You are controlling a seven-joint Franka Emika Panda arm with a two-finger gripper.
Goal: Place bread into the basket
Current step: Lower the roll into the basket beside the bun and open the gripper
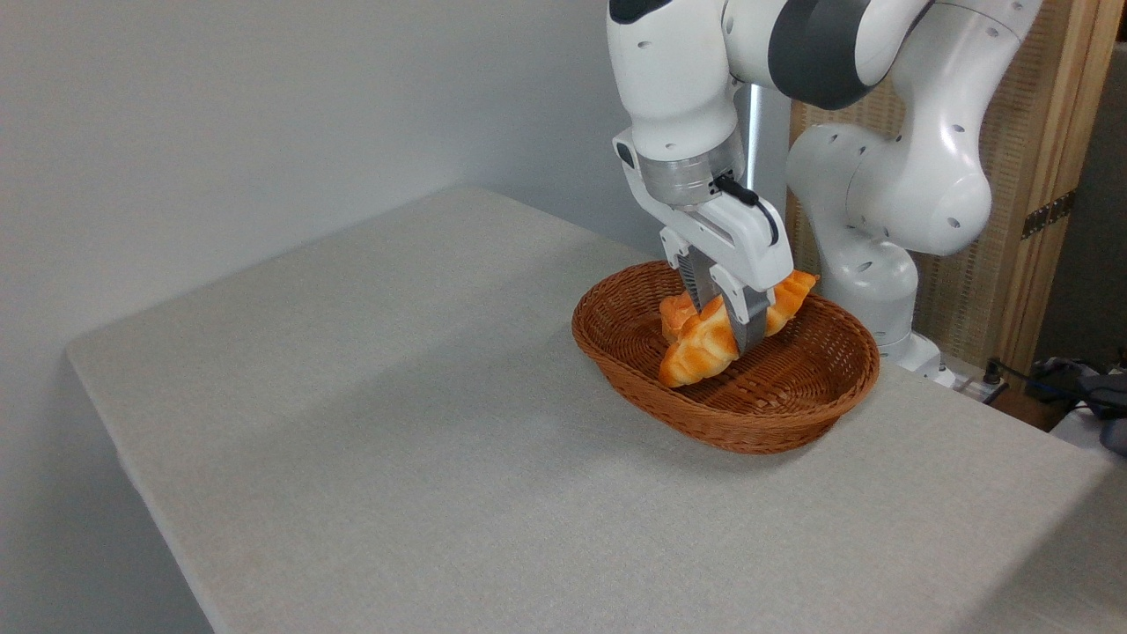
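The bread (pixel 700 350), a long braided golden-orange loaf, is inside the oval reddish-brown wicker basket (pixel 616 352). It lies tilted, its near end low toward the basket floor and its far end raised over the back rim. My gripper (pixel 726 321) comes straight down over the basket and is opening around the loaf's middle, one finger on each side. Whether the loaf's low end touches the weave I cannot tell. A small round bun (pixel 675 310) sits just behind the loaf, partly hidden by my fingers.
The basket stands on a grey cloth-covered table (pixel 396 396), toward its right side. My arm's white base (pixel 880 264) rises just behind the basket. A wooden panel (pixel 1048 176) and cables (pixel 1057 379) lie beyond the table's right edge.
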